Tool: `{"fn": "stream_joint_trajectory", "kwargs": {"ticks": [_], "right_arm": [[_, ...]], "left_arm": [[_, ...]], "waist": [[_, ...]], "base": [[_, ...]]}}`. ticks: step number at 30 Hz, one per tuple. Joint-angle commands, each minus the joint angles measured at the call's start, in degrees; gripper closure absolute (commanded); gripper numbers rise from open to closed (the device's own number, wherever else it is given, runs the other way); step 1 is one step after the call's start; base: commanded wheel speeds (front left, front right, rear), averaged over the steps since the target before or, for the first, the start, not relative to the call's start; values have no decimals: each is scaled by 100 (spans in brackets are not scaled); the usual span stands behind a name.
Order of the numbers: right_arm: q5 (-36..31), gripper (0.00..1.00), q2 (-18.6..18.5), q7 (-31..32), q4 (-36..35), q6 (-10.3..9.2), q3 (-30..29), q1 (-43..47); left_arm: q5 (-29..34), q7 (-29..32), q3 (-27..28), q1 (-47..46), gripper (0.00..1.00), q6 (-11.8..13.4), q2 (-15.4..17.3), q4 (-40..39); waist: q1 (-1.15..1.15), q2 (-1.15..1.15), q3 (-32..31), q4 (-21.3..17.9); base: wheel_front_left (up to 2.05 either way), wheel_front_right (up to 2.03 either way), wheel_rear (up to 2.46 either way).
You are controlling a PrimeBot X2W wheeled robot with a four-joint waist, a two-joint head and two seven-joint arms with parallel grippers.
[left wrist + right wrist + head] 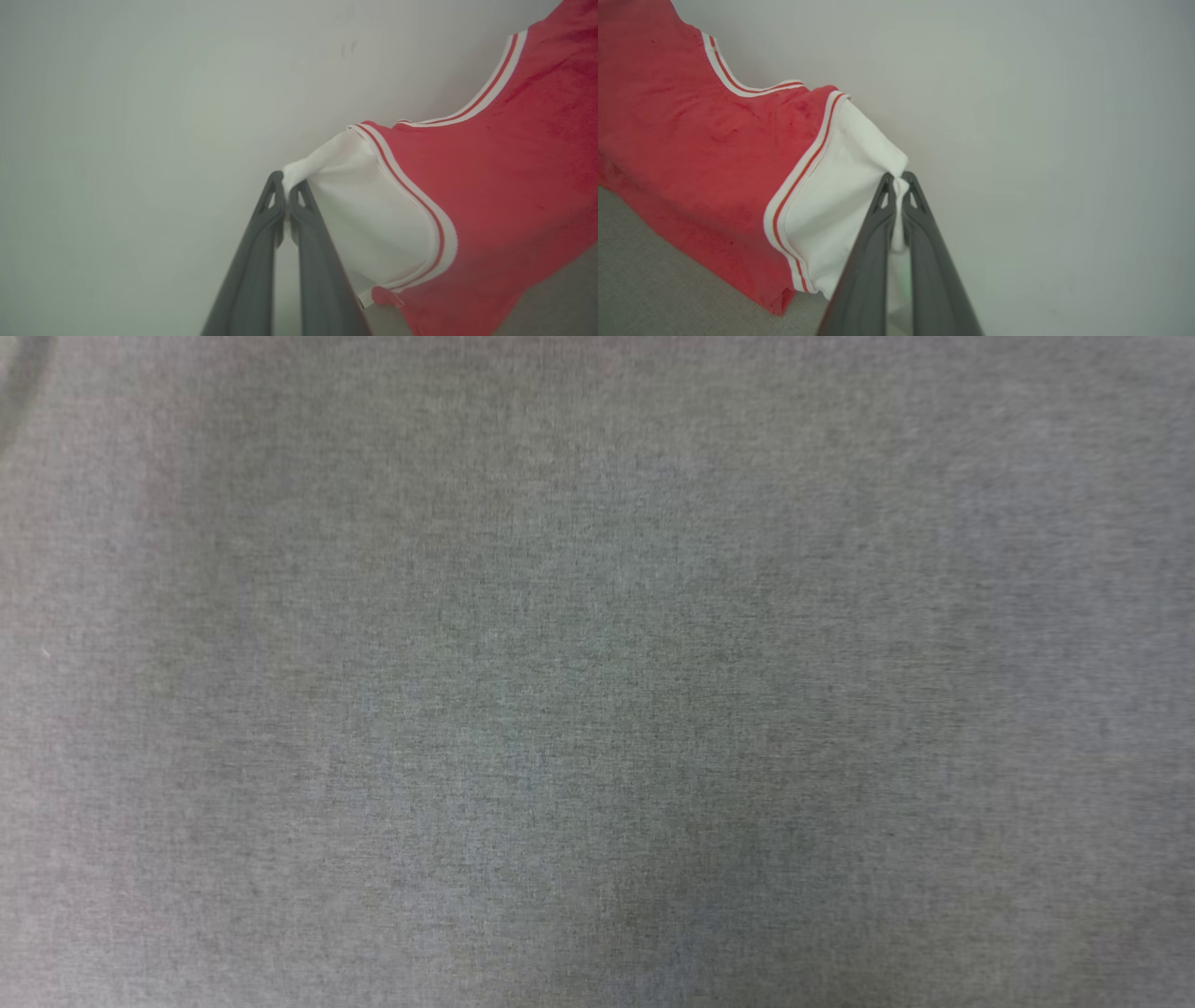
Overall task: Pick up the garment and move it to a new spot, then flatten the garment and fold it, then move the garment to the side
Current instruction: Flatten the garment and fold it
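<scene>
Left wrist view: our left gripper (286, 181) pinches the garment (490, 186) by one white sleeve (369, 214); our right gripper (899, 179) pinches the other.

grey cloth surface (597, 672) bare, garment (490, 186) blocks betw. L pincer (286, 179) & R pincer (897, 179), outer sides open

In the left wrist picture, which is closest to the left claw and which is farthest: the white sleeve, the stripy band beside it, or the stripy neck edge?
1. White short sleeve of the red jersey T-shirt: pinched in the shut left claw.
2. Red-white striped sleeve band: just right of the claw.
3. Red-white striped neck edge: farthest, upper right.
</scene>
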Motion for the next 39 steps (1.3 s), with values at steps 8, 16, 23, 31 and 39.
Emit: {"fn": "stream_joint_trajectory", "kwargs": {"ticks": [8, 16, 23, 31, 39], "right_arm": [[412, 100, -9, -526, -286, -6, 295, 1806], [653, 100, -192, -663, -789, -6, 485, 3428], [802, 100, -387, -715, -1029, -6, 405, 4526], [1087, 100, -902, -632, -1481, -6, 87, 6020], [1300, 100, -1392, -17, -2301, -6, -391, 7655]], "left_arm": [[-473, -365, 28, 2099, 100, 206, 69, -530], [-950, -441, 86, 4377, 100, 788, 406, -1669], [-1285, -385, 0, 5902, 100, 1211, 717, -2554], [-1674, -168, -64, 7272, 100, 1681, 1262, -3356], [-2076, 45, -163, 8464, 100, 2073, 1823, -4070]], "waist": [[-1, 0, -562, -88], [-1, 0, -1288, -111], [-1, 0, -1866, -85], [-1, 0, -2522, -73], [-1, 0, -3022, -97]], "base": [[0, 0, 0], [0, 0, 0], [0, 0, 0], [0, 0, 0], [0, 0, 0]]}}
